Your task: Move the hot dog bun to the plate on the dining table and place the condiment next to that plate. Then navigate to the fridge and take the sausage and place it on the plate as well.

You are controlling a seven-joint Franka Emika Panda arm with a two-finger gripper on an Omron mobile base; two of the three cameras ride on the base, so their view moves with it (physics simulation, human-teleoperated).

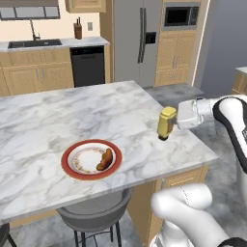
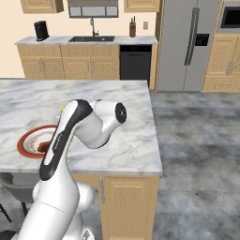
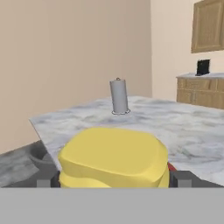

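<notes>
Hiding its fingertips, the hand (image 1: 170,123) grips the yellow condiment bottle (image 1: 166,123).

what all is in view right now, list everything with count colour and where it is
condiment bottle: one, yellow with a dark base, held over the marble table near its right edge, right of the plate, apart from it
plate: one, red rim, white centre, on the table's near side
hot dog bun: one, brown, on the plate's right part
marble table: one, white and grey
stool: two, grey, under the table's near edge
paper towel roll: one, grey, upright farther along the table
fridge: one, grey, back wall
dishwasher: one, black, left of the fridge
pincer: one, white, closed on the bottle
</notes>
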